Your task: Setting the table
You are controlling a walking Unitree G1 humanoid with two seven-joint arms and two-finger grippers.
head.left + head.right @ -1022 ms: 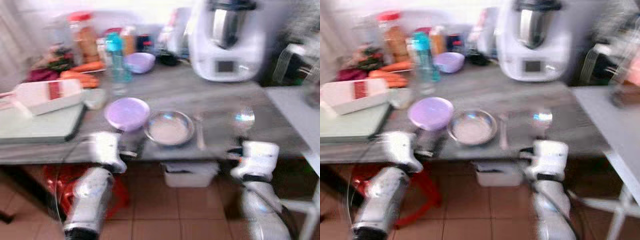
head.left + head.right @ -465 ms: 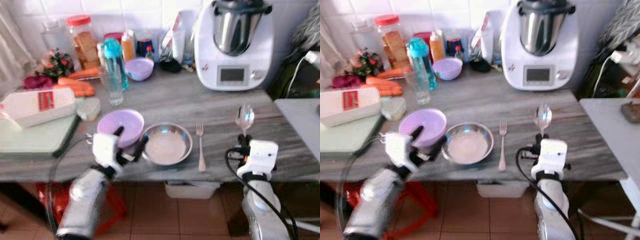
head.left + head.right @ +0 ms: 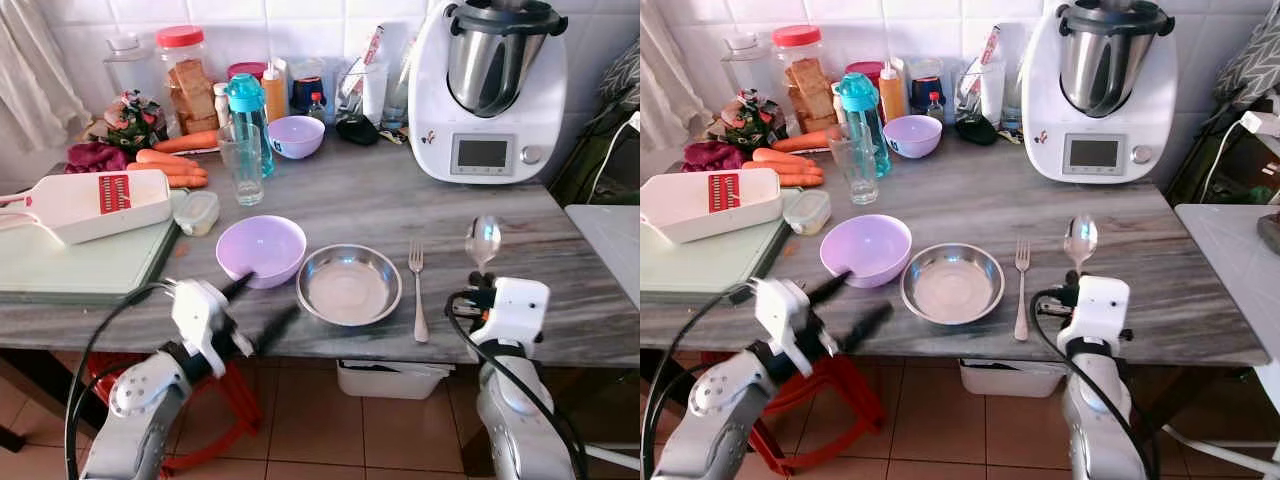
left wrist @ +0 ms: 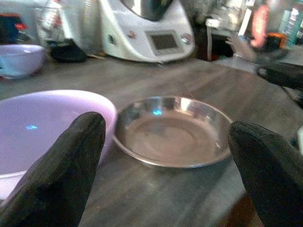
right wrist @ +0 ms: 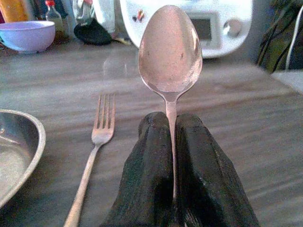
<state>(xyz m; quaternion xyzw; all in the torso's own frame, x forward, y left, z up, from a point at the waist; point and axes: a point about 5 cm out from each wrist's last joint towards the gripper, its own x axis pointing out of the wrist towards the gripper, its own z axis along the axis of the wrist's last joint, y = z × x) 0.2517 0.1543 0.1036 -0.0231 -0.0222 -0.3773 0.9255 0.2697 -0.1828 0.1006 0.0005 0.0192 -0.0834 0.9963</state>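
We are standing at a grey stone-look counter (image 3: 360, 205) under white tiles. Our right gripper (image 5: 173, 156) is pinching the spoon (image 5: 169, 52) by its handle, bowl forward, likely to lay it just right of the fork (image 3: 417, 290). Our left gripper (image 3: 258, 305) is hanging with fingers spread at the counter's edge, near the lilac bowl (image 3: 262, 248) and steel bowl (image 3: 349, 285); we are seeing both empty. A drinking glass (image 3: 240, 165) is standing behind, empty too.
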